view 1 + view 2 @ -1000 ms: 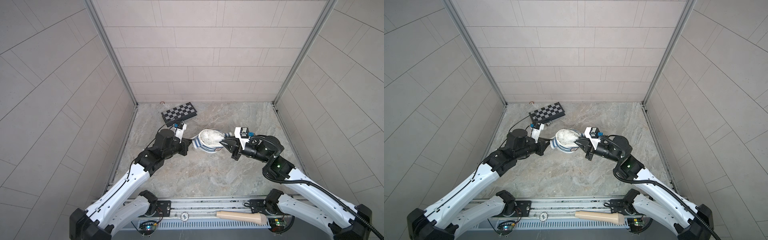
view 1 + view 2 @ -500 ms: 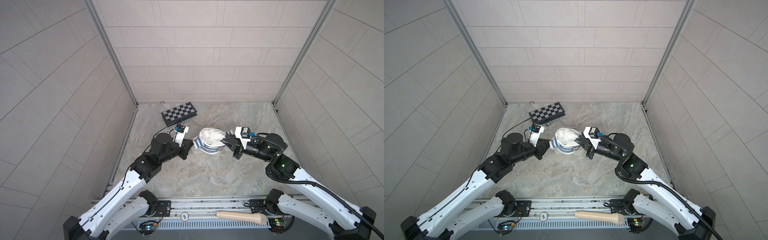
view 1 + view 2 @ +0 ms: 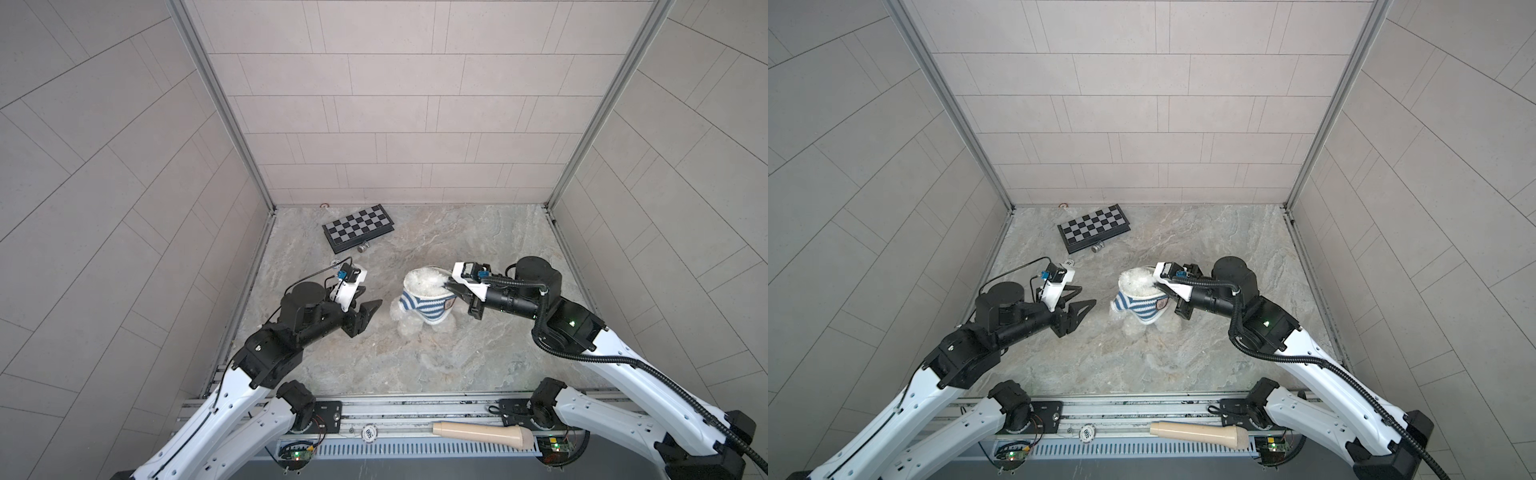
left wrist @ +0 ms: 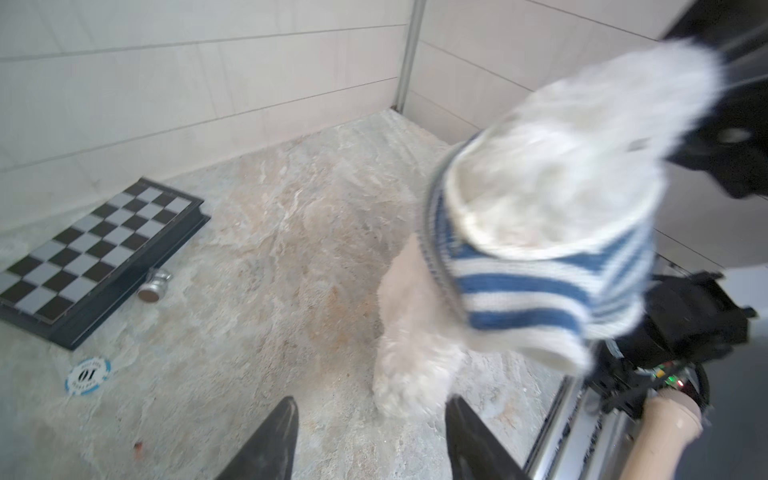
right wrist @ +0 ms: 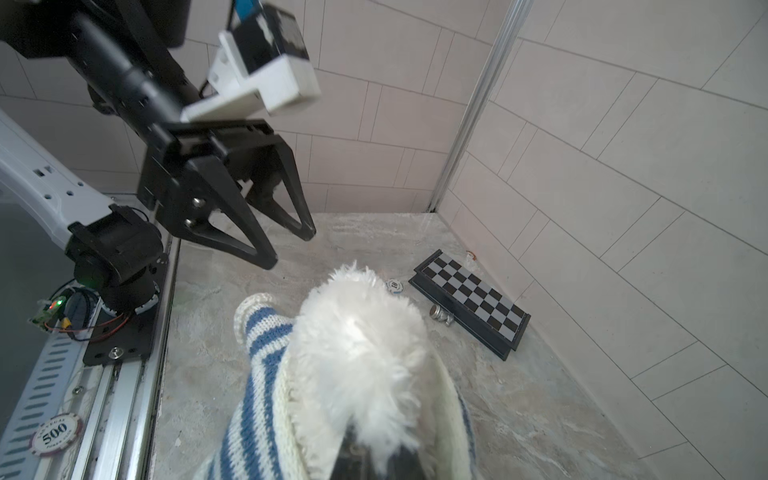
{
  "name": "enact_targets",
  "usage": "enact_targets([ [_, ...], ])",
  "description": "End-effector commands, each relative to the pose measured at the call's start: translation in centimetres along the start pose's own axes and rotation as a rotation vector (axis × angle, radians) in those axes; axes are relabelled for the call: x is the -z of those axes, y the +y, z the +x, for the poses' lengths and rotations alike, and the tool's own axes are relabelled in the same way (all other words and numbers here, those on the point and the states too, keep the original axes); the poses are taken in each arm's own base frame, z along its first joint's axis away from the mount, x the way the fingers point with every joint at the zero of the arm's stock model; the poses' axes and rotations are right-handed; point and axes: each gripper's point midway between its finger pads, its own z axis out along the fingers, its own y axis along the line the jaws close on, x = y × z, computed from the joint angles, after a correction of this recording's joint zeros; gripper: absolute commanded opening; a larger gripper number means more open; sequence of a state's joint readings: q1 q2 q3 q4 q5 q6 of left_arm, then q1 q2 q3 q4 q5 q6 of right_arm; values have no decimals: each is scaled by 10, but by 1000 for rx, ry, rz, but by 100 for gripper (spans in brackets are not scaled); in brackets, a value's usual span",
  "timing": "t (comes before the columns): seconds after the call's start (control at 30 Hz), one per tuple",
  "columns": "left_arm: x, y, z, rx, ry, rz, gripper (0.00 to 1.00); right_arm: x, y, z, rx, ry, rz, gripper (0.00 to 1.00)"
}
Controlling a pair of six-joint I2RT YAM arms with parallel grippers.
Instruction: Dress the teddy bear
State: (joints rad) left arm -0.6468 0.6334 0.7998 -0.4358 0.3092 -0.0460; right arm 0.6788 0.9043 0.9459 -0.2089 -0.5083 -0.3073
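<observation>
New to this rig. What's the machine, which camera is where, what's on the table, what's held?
Two robot arms work over a stone-look table; each ends in a two-finger end effector. Two pictures come from one overhead stereo camera, two from cameras on the wrists. On the table: a chessboard, a small metal piece beside it, a poker chip. The right end effector is shut on the fur of the teddy bear, with a striped shirt around it. The left end effector is open, apart from the bear.

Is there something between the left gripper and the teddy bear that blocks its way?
Nothing visible does. Only bare floor lies between the open left gripper and the teddy bear. The chessboard, chess piece and poker chip lie farther back, off that line.
</observation>
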Motion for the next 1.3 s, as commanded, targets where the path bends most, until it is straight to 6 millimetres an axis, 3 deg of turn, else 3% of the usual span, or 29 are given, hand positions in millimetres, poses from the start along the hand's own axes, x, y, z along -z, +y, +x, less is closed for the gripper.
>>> enact_targets([
  [0.0,19,-31,-39,-124,-109,130,65,3,0,-11,113,2,-24,0],
  [0.23,1,-58,-80,-242,-107,234,71,-1,6,-13,128,7,-68,0],
  [0.37,-23,-64,-79,-297,-48,248,73,-1,9,-13,129,9,-78,0],
  [0.63,-53,-75,-83,-336,-10,286,70,-3,13,-10,127,11,-88,0],
  [0.9,-72,-71,-61,-367,75,270,61,-5,16,-12,129,-5,-92,0],
  [1.1,-79,-65,-53,-374,86,238,48,-4,17,-17,125,-30,-90,0],
  [1.27,-82,-63,-50,-402,94,203,21,-4,17,-21,120,-47,-72,0],
])
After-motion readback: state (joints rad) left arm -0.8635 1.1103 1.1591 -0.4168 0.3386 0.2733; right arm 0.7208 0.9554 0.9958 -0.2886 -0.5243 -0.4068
